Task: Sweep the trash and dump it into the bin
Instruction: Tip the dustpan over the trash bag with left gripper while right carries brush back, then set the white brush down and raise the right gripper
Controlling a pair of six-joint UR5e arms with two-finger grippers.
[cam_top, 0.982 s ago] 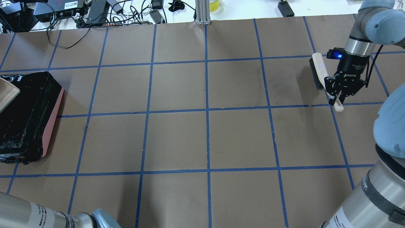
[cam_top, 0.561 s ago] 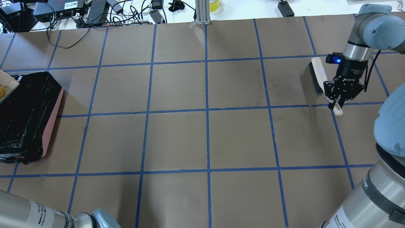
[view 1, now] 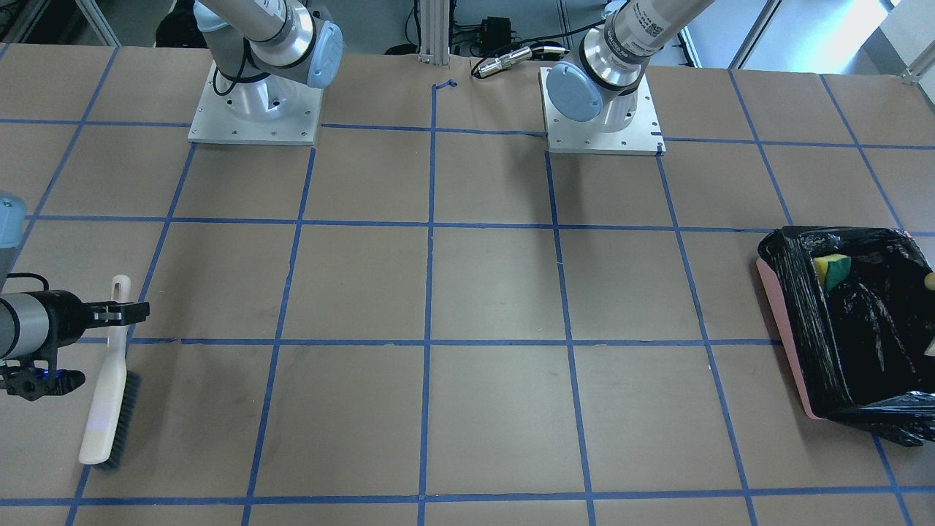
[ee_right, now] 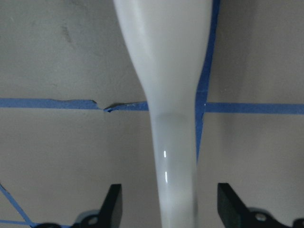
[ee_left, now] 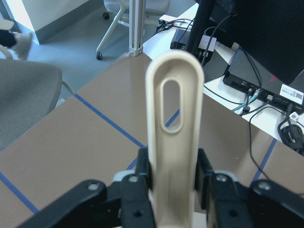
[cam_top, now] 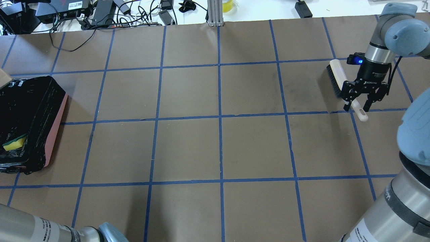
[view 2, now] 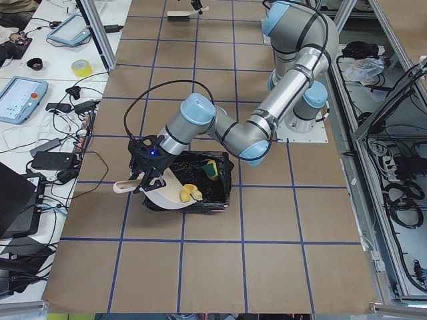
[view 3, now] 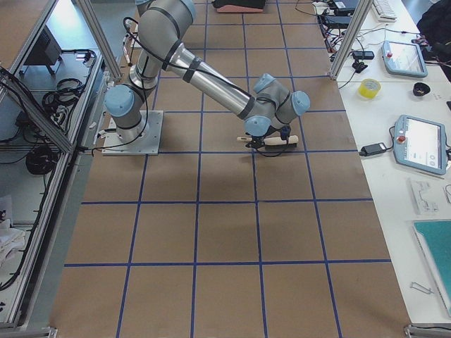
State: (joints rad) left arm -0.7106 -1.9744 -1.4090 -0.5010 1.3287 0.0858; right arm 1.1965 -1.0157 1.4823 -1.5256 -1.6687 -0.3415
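Note:
The bin (cam_top: 55, 127), pink-sided with a black bag, stands at the table's left end and also shows in the front view (view 1: 796, 321). A flat yellow sponge scrap (cam_top: 15, 143) lies inside it (view 1: 831, 269). My left gripper (ee_left: 173, 175) is shut on the beige dustpan's handle (ee_left: 173, 95) and holds the pan (view 2: 163, 193) tilted over the bin (view 2: 217, 200). A golden lump sits at the pan's lip. I cannot make out the crust piece. My right gripper (cam_top: 357, 107) is open astride the handle of the brush (cam_top: 336, 79), which lies on the table (ee_right: 173, 190).
Cables, power bricks and a tape roll lie on the white bench beyond the table's far edge (cam_top: 100, 13). A metal post (cam_top: 215, 13) stands at the far middle. Both arm bases (view 1: 256, 109) sit on the robot's side.
My right gripper has opened and let go of the brush handle. The dustpan has moved off toward the left edge of the overhead view. The yellow sponge scrap now lies in the bin.

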